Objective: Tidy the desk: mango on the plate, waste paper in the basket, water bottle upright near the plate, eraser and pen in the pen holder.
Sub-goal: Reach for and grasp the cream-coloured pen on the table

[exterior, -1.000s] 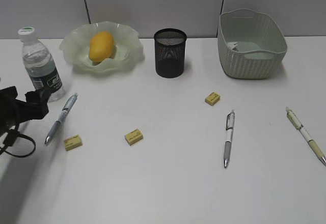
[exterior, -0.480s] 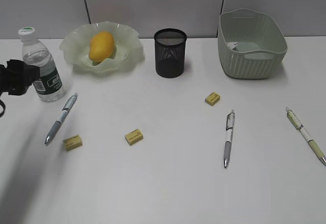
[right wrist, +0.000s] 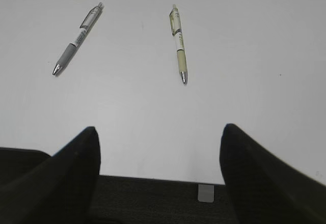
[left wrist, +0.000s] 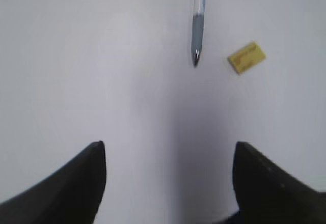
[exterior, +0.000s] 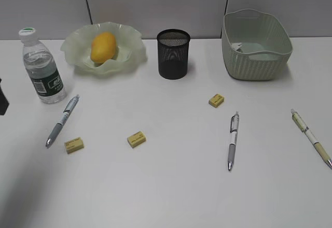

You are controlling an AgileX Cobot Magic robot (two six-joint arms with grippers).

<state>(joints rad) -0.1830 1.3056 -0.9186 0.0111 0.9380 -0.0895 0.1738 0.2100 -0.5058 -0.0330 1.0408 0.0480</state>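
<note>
The basket (exterior: 257, 44) sits upper right, the plate (exterior: 132, 49) upper left cradling the mango (exterior: 102, 46), the water bottle (exterior: 41, 67) upright beside it: those steps look finished. Pens and erasers lie scattered mid-frame. Both grippers, left gripper (left wrist: 168, 155) and right gripper (right wrist: 159, 145), hang wide and empty; a pen (left wrist: 198, 23) lies above the left one.

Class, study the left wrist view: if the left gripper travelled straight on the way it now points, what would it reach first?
Probably the grey pen: its tip lies nearly dead ahead of the open left gripper, with only bare desk between. The yellow eraser lies off to the right of that line. Depth is hard to judge.
</note>
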